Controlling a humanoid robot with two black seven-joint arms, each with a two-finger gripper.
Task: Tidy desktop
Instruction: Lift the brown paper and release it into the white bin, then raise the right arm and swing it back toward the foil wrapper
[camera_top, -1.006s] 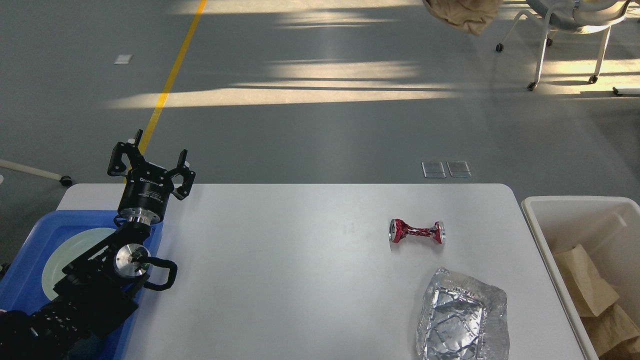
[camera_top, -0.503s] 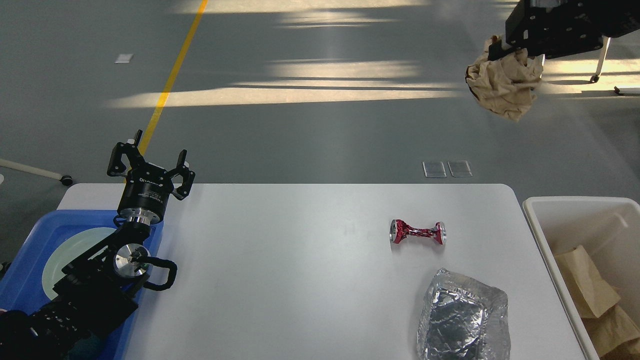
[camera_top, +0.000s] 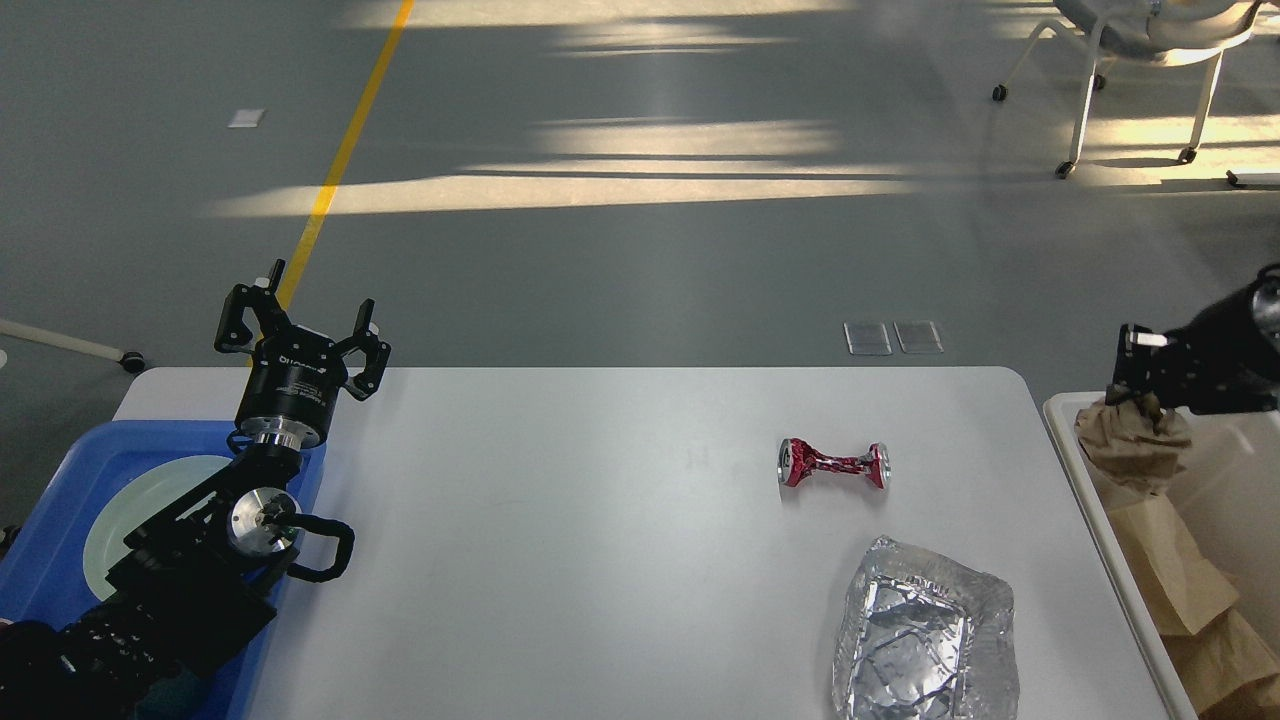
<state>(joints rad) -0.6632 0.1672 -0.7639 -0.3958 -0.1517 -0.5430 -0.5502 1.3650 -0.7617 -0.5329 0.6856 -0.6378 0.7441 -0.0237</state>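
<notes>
The desktop (camera_top: 560, 560), white with rounded corners, was seen filling the lower half of the view, set on a grey floor (camera_top: 640, 280) striped with sunlight and crossed by a yellow line (camera_top: 345, 150) running toward 12 o'clock. A chair on castors (camera_top: 1130, 60) was cut off at 1 o'clock. On the desktop, toward 3 o'clock, a crushed red can (camera_top: 833, 464) was lying on its side, and a crumpled foil tray (camera_top: 925, 635) was placed near it at 5 o'clock, its lower edge cut off. A blue tray (camera_top: 60, 500) holding a pale plate (camera_top: 130, 520) was largely hidden by the left arm at 8 o'clock. The left gripper (camera_top: 305, 325) was held level over the desktop's far left corner, fingers spread and empty. At 3 o'clock the right gripper (camera_top: 1135, 385), dark and partly cut off, was pinching a crumpled brown paper ball (camera_top: 1135, 445) over the rim of an off-white bin (camera_top: 1100, 500), in which more brown paper (camera_top: 1190, 590) was partly visible.
</notes>
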